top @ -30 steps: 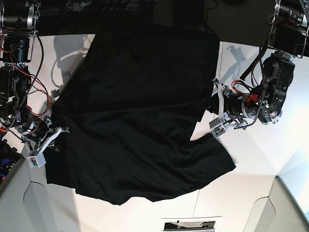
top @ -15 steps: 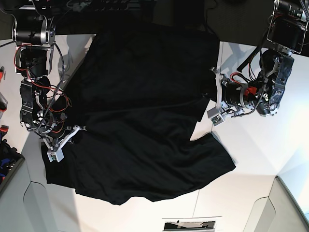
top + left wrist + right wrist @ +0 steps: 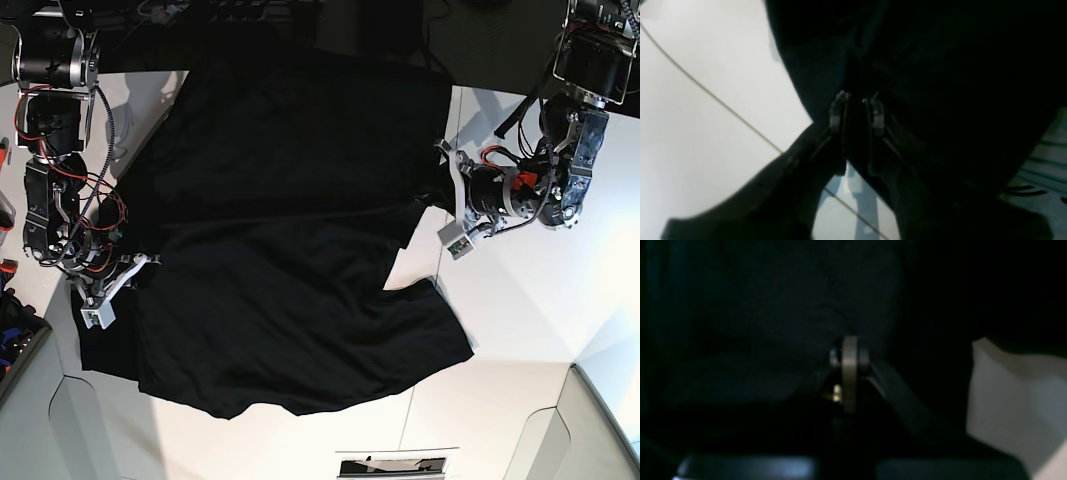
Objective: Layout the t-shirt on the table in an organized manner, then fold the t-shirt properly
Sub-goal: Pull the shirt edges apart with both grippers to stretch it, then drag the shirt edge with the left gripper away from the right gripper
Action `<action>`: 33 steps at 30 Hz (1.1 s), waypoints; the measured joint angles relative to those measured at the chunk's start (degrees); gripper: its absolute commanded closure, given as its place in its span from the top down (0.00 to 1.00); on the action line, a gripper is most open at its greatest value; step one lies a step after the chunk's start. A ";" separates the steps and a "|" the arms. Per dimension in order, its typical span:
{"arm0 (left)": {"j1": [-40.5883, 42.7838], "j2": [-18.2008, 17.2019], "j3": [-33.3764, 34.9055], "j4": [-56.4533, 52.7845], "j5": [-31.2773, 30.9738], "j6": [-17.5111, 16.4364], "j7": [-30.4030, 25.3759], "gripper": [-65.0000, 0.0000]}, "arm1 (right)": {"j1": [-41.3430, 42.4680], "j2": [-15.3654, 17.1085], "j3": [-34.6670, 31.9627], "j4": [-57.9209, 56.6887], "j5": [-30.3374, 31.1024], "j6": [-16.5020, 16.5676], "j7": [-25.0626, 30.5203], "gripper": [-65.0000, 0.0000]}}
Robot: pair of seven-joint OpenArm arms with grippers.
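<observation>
The black t-shirt lies spread over most of the white table, plain side up; its print, patch and tag are hidden. My left gripper is at the shirt's right edge. In the left wrist view its jaws stand nearly together with black cloth between them. My right gripper is at the shirt's left edge. In the right wrist view its fingers are pressed together amid dark cloth.
A thin seam line crosses the table. A bin with blue items sits at the left edge. Dark equipment lines the back. A small dark object lies at the front edge.
The right-wrist arm has pulled the shirt's left edge outward and the whole lower shirt has shifted left. The left-wrist gripper has stayed at the right edge, turning slightly.
</observation>
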 measured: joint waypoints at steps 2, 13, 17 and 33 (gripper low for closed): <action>-1.05 0.11 0.00 -2.32 -0.87 -0.26 -0.74 0.17 | -0.28 0.57 0.00 0.00 0.37 0.07 -0.02 0.00; -11.80 0.48 0.02 -16.31 0.13 -0.42 -0.94 0.17 | -1.70 2.58 0.02 0.28 5.05 0.24 -1.31 0.00; -15.63 0.74 0.09 -21.35 0.37 -0.59 -0.96 0.17 | -2.19 2.58 0.02 0.37 5.90 0.24 -1.29 0.00; -28.61 1.20 0.11 -38.36 6.19 1.49 -0.37 0.17 | -2.80 2.43 0.00 1.51 9.79 0.61 -3.10 0.00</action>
